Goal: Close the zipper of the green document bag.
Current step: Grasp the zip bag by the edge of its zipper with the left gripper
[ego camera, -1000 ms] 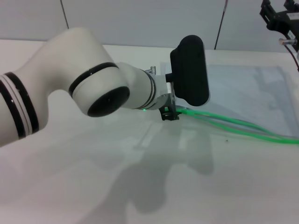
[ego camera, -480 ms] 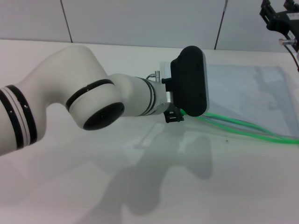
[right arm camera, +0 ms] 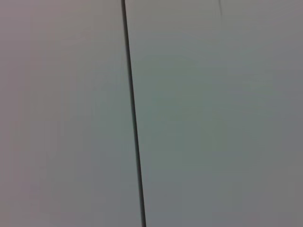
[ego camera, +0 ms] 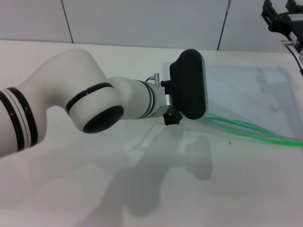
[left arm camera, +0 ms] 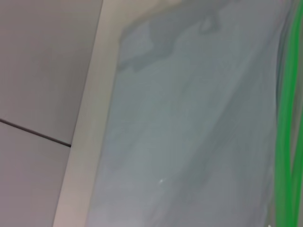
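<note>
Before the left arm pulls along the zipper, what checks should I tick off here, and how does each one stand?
1. Left gripper down at the near-left end of the zipper: ok.
2. Fingers clamped on the slider: cannot tell, the wrist housing hides them.
3. Zipper shut: not ok, two green strips run apart toward the right.
4. Green document bag lying flat on the table: ok.
5. Path along the zipper free of other things: ok.
6. Right gripper parked high at the far right, off the bag: ok.
</note>
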You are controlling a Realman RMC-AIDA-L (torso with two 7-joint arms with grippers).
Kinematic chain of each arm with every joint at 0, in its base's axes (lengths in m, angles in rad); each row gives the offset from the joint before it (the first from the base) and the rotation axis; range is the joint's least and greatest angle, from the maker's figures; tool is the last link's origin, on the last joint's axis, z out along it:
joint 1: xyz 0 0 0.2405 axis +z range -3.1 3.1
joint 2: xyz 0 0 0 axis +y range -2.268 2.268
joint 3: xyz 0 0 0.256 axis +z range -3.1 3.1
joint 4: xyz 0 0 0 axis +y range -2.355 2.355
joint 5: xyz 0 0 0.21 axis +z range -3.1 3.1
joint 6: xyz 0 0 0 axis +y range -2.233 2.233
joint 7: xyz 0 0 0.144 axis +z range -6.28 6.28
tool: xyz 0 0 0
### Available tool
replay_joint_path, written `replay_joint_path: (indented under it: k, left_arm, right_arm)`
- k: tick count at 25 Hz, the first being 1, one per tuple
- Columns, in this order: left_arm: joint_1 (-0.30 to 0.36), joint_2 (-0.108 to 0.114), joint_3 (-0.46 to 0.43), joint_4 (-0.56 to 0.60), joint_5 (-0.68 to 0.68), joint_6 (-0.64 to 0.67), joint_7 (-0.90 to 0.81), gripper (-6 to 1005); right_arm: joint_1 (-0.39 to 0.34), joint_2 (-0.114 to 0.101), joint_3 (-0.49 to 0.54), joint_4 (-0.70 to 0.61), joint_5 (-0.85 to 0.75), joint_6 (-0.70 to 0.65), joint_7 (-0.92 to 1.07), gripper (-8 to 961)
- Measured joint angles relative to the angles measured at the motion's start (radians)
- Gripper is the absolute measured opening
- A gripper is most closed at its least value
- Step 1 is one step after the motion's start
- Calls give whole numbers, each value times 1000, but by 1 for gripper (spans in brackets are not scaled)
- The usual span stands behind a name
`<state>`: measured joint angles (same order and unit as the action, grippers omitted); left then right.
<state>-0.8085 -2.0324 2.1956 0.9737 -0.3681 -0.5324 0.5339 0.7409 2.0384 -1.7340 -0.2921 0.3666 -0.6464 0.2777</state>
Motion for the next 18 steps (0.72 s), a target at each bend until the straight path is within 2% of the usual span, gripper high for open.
replay_joint_path:
  k: [4,18]
  left_arm:
    - [-2,0,0,-13,0,24,0,383]
    - [-3,-2,-18,-40,-17,116,-13,151]
  right_arm:
    - [0,0,-2,-2,0,1,0,638]
    - [0,0,-6,-7,-2,1,0,631]
